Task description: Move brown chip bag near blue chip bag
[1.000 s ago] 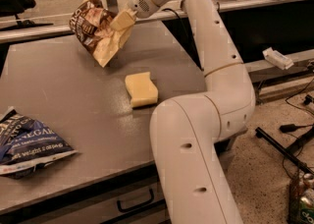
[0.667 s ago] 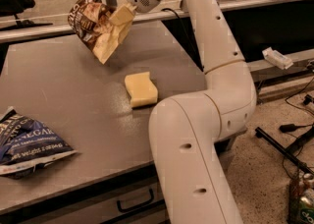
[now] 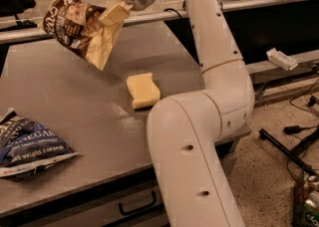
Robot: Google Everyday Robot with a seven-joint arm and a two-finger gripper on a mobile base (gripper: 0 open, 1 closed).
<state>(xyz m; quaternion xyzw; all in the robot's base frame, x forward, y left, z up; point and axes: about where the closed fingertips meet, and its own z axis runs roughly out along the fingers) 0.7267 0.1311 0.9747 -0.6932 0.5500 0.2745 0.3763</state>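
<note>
The brown chip bag (image 3: 79, 24) hangs in the air above the far left part of the grey table (image 3: 75, 101), tilted, with its dark front panel facing the camera. My gripper (image 3: 113, 13) is shut on the bag's right side and holds it clear of the tabletop. The blue chip bag (image 3: 27, 144) lies flat at the table's near left edge, well below and to the left of the held bag.
A pale yellow sponge block (image 3: 142, 90) lies on the table to the right of both bags, right of centre. My white arm (image 3: 199, 121) fills the right foreground. A drawer handle (image 3: 137, 205) shows under the table's front edge.
The gripper has carried the brown chip bag a little higher and slightly left above the table. The blue bag and the sponge have not moved.
</note>
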